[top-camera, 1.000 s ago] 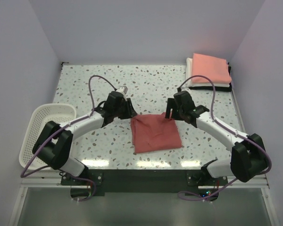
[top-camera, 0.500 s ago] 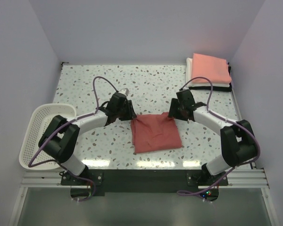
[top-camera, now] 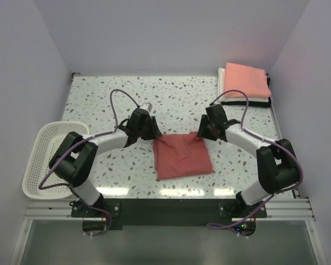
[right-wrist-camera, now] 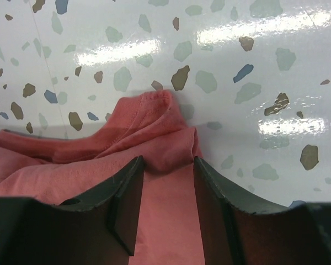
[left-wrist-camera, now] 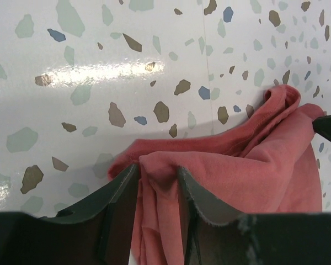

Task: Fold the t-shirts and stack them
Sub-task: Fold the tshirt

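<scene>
A brick-red t-shirt (top-camera: 182, 155) lies folded into a rough square at the middle of the table. My left gripper (top-camera: 152, 133) is down at its far left corner. In the left wrist view the left gripper (left-wrist-camera: 158, 168) is closing on a bunched fold of the red t-shirt (left-wrist-camera: 237, 176). My right gripper (top-camera: 202, 134) sits at the far right corner. The right wrist view shows the right gripper (right-wrist-camera: 168, 160) closing on a ridge of the red cloth (right-wrist-camera: 154, 124) between its fingers. A salmon-pink folded t-shirt (top-camera: 245, 80) tops a stack at the back right.
Under the pink shirt lie a white one (top-camera: 223, 91) and a black one (top-camera: 254, 102), close to the right wall. A white mesh basket (top-camera: 49, 160) hangs at the table's left edge. Purple cables arc over both arms.
My right gripper has come down onto the shirt's far right corner and its jaws have narrowed onto the cloth. The left gripper has shifted slightly at the far left corner. The shirt has stayed in place.
</scene>
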Robot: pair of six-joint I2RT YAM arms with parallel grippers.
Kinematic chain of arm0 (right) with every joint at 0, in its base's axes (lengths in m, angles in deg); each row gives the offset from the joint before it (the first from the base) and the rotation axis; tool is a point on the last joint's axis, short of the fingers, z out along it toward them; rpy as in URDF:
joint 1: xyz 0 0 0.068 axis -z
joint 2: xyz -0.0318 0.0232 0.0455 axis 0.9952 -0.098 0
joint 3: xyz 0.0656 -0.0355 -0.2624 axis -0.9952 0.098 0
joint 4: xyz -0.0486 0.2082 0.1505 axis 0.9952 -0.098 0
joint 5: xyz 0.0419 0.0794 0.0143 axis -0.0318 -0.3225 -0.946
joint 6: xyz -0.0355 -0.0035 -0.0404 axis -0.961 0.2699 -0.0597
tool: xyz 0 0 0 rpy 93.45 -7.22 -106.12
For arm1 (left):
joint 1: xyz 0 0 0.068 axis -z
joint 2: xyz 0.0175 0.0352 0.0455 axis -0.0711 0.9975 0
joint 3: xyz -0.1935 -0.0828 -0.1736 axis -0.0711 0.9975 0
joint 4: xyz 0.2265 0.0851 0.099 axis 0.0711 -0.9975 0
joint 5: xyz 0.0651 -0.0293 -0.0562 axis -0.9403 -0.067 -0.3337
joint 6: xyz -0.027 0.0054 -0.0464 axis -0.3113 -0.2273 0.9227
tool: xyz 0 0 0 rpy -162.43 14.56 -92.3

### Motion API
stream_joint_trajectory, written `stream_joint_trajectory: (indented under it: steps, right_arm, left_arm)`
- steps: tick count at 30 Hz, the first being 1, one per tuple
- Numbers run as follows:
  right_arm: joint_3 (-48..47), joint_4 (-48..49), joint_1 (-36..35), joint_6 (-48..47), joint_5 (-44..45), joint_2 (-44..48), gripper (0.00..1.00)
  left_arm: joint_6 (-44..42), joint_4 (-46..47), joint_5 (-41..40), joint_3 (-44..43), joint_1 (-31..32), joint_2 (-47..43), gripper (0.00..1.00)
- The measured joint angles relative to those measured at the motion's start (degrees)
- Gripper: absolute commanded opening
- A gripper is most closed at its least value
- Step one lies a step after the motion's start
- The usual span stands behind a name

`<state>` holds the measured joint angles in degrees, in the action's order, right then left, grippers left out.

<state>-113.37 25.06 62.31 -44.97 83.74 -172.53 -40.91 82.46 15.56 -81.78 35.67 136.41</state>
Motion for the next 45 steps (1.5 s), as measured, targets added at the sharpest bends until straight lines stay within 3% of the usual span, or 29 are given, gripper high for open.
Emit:
stream_joint_trajectory:
  steps: [5,14,29,35,39,43,45]
  right_arm:
    - [-0.09,0.59,0.02,0.66,-0.94,-1.42,0.35]
    - [-0.90,0.79,0.42,1.29,-0.94,-2.05,0.13]
    - [-4.98,-2.91,0.66,-0.98,3.23,1.57,0.07]
    - [-10.38,-2.38,0.70,-2.10,3.67,-4.79,0.05]
    - [-13.81,-0.87,0.70,-2.60,3.19,-11.21,0.13]
    - [-19.34,-0.81,0.92,-3.50,2.60,-16.70,0.48]
    - [-21.53,-0.81,1.16,-4.57,2.60,-17.86,0.60]
  left_arm:
    - [0.37,1.33,-0.07,-0.02,0.00,0.07,0.31]
    - [1.22,1.62,-0.04,0.00,0.00,0.59,0.00]
    - [1.60,-8.59,-4.55,-0.02,0.00,-12.09,0.00]
    - [1.62,-11.02,-5.77,-0.15,-1.44,-8.76,0.00]
    - [1.92,-10.91,-5.27,0.39,-4.61,-6.54,0.00]
    - [2.03,-10.62,-4.46,1.20,-7.30,-5.81,0.00]
    - [1.86,-10.67,-4.22,1.64,-8.37,-5.57,0.14]
